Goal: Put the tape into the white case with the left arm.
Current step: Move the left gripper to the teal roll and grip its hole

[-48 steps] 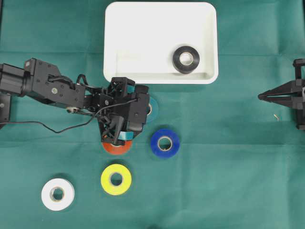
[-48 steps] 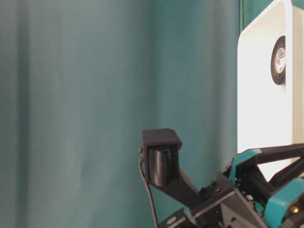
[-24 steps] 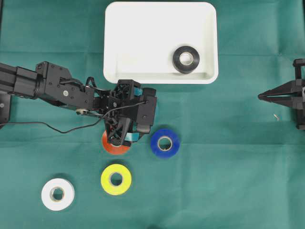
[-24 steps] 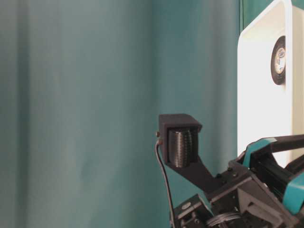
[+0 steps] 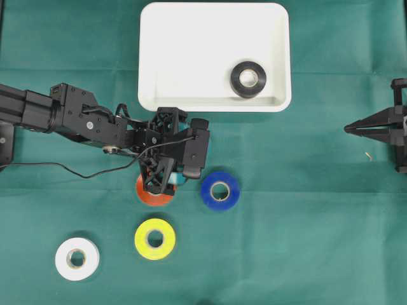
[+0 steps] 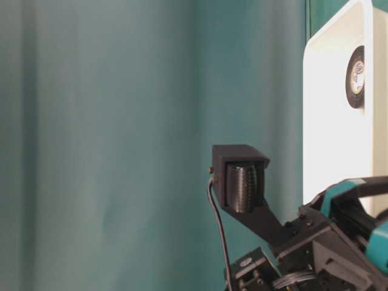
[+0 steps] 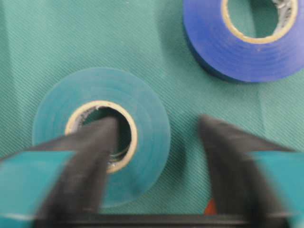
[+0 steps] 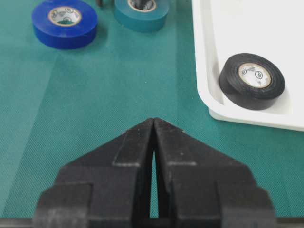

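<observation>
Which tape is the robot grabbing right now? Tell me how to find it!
Start at the big white case, then look just below it to the left pincer. Right under that sits the teal tape, beside the blue tape. It is the only roll with a finger poking into its hole.

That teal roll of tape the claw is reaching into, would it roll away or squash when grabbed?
The teal tape roll lies flat on the green cloth, so it probably won't roll. Its thick wound wall looks stiff, unlikely to squash. With one finger of the left gripper in the core, it may slide a little before being pinched.
</observation>
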You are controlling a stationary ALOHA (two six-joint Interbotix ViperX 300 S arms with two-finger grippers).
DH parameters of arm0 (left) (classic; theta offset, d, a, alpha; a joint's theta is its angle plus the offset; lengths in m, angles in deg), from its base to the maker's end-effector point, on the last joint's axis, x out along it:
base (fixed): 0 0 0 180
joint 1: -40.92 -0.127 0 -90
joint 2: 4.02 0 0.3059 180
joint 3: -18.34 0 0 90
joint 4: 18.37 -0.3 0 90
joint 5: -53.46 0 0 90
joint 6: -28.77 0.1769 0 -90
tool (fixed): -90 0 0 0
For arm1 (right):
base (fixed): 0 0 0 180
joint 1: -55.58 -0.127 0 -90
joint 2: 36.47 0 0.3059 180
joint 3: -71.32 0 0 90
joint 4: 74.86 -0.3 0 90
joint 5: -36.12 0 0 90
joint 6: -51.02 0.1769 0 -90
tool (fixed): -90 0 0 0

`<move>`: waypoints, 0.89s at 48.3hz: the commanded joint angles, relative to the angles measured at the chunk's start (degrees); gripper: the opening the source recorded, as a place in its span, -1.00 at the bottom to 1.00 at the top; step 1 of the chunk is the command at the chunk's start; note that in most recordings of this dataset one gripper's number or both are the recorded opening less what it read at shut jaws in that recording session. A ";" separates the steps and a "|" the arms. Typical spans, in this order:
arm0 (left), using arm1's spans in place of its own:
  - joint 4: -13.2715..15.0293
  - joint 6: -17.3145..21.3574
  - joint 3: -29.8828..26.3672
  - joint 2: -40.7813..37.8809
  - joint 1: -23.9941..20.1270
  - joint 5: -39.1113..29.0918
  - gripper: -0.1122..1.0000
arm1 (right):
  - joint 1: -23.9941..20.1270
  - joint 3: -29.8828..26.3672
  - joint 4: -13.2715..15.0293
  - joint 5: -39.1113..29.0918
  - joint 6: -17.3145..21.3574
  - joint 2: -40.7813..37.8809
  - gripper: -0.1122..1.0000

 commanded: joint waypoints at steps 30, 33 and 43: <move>0.09 -0.09 -0.88 6.50 0.53 -3.69 -0.37 | 0.00 -0.53 0.09 0.62 0.00 -0.35 -0.97; 0.09 0.00 -0.97 7.91 0.79 -5.10 -0.37 | 0.00 -0.62 0.09 0.62 0.00 -0.44 -0.97; 0.09 -0.09 -0.44 12.66 1.05 -9.49 -0.37 | 0.00 -0.53 0.00 0.62 0.00 -0.44 -0.97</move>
